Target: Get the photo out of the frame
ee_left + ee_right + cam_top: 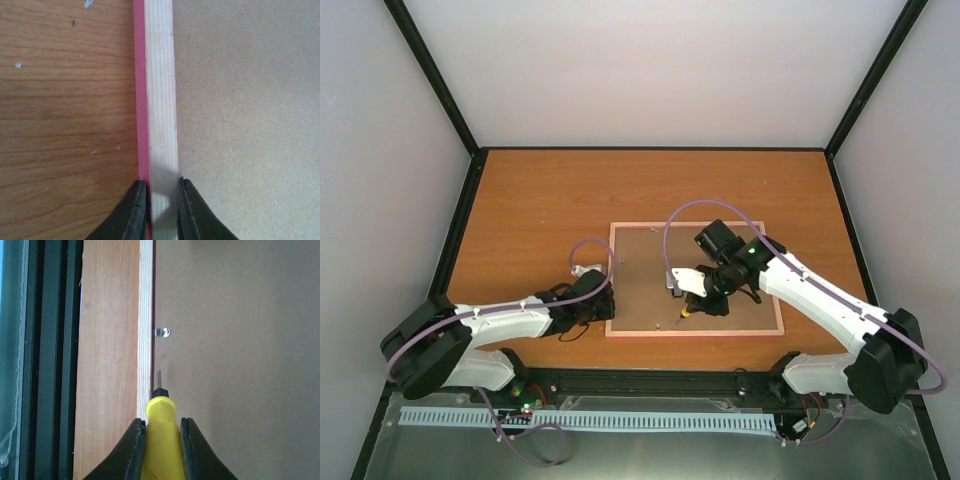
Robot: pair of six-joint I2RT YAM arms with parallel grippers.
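- The pink-bordered picture frame (695, 333) lies back-up on the wooden table (540, 200), in the lower middle of the top view, with its brown backing panel (650, 270) facing the camera.
- My left gripper (161, 187) is clamped on the frame's left rail. One finger presses the pink outer edge and the other the inner edge beside the backing panel.
- My right gripper (161, 425) is clenched around a yellow-handled screwdriver (161, 440), over the frame's lower edge.
- The screwdriver's tip points along the seam between rail and backing panel, just short of a small metal tab (163, 332). I cannot tell whether it touches.
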